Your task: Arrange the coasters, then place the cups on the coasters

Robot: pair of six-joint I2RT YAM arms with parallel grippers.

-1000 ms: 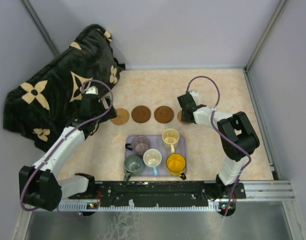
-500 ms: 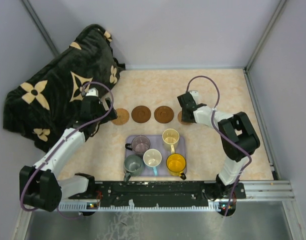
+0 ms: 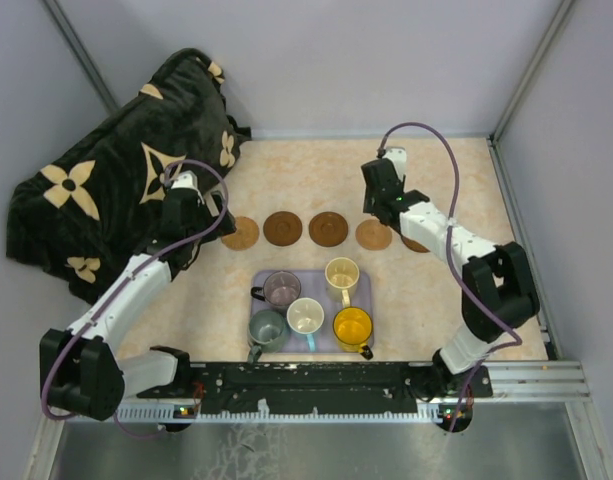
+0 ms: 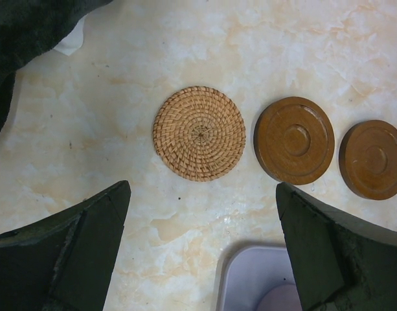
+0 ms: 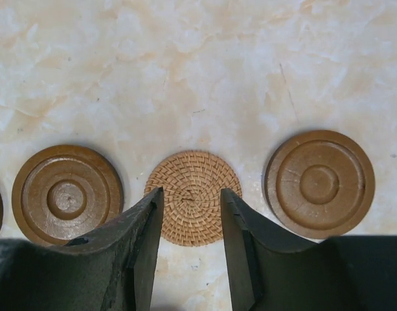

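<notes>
Five coasters lie in a row across the table: a woven tan one (image 3: 241, 233) (image 4: 199, 133), two brown ones (image 3: 283, 228) (image 3: 328, 228), a second woven one (image 3: 374, 235) (image 5: 192, 168), and a brown one (image 3: 418, 242) partly behind my right arm. Five cups stand on the lavender tray (image 3: 367, 300): purple-grey (image 3: 282, 288), cream (image 3: 341, 272), grey-green (image 3: 266, 328), white with a blue handle (image 3: 306, 315), yellow (image 3: 352, 325). My right gripper (image 3: 385, 208) (image 5: 192, 193) hovers above the second woven coaster, jaws apart, holding nothing. My left gripper (image 3: 191, 215) (image 4: 203, 188) is wide open just short of the first woven coaster.
A black blanket with tan flowers (image 3: 126, 170) is heaped at the back left, right beside my left arm. Grey walls close in the table on three sides. The tray's corner (image 4: 250, 278) shows beneath my left gripper.
My right gripper has opened and drawn up and back from the second woven coaster, which now lies uncovered in the row. The left arm has not moved.
</notes>
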